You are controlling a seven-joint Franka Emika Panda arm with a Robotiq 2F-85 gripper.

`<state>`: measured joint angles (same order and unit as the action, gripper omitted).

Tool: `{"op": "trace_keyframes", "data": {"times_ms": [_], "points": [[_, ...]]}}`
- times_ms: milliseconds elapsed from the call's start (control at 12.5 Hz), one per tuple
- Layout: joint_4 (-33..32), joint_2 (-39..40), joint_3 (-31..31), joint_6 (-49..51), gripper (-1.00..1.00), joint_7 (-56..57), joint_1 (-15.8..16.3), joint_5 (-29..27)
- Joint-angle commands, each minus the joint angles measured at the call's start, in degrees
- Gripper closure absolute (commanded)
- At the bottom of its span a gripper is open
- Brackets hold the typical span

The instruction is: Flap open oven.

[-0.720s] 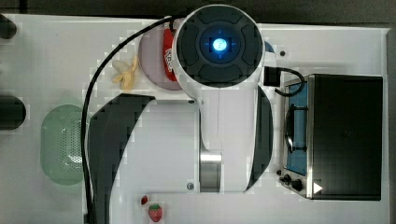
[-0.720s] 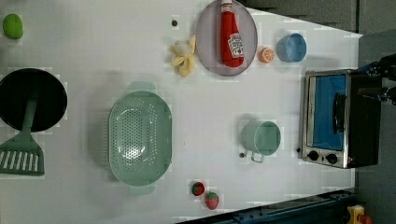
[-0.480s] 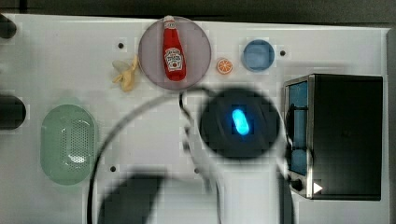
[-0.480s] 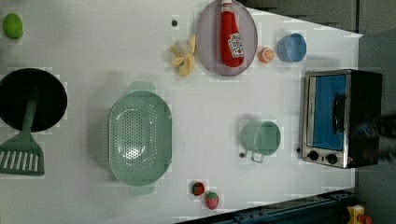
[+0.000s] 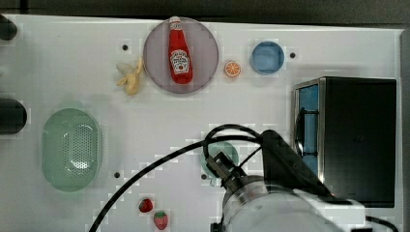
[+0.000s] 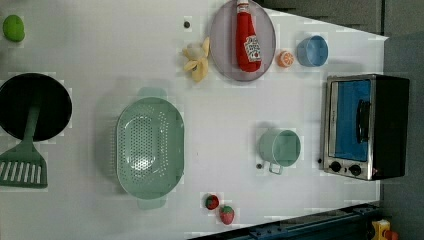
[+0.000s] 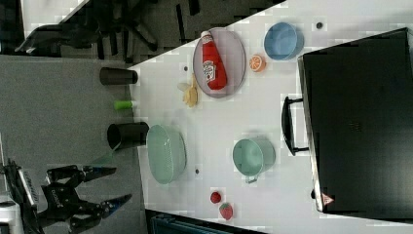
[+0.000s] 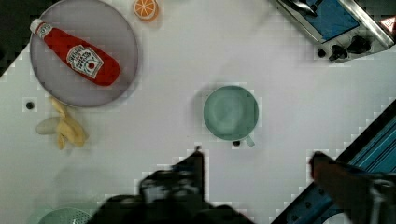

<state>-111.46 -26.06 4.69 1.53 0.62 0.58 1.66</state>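
The oven (image 5: 358, 140) stands at the top view's right edge, a black box with a silver frame. Its blue glass door (image 5: 309, 126) is shut, and the bar handle (image 5: 300, 130) faces the table's middle. I also see the oven (image 6: 365, 127) in the left view and the oven (image 7: 360, 126) in the right view with its handle (image 7: 287, 124). My arm (image 5: 270, 193) hangs over the table's near edge beside a green cup (image 5: 220, 157). My gripper (image 8: 257, 154) is open, with nothing between its fingers, well away from the oven (image 8: 336, 23). The gripper (image 7: 122, 183) stands open high off the table.
A ketchup bottle (image 5: 180, 50) lies on a grey plate (image 5: 205, 48). Nearby are a banana (image 5: 130, 79), an orange slice (image 5: 232, 68) and a blue bowl (image 5: 267, 57). A green colander (image 5: 71, 149) sits at the top view's left, two strawberries (image 5: 154, 212) near the front edge.
My arm has swung from the top view's upper middle down to its lower edge, uncovering the plate and bottle. The oven door has stayed shut.
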Motion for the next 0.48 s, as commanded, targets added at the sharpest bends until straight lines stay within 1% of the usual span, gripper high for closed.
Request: {"op": "trace_keyframes", "data": {"times_ms": [80,240,320,480], "points": [[-1.5,4.2,0.1,0.8,0.08,2.8,-0.5,-0.2],[-1.7,4.5,1.2,0.7,0.55,2.8,-0.6,-0.1],[-1.7,5.0,2.2,0.5,0.65,2.8,-0.6,0.0],[-1.8,6.3,4.2,0.3,0.65,6.3,-0.6,0.0]]}}
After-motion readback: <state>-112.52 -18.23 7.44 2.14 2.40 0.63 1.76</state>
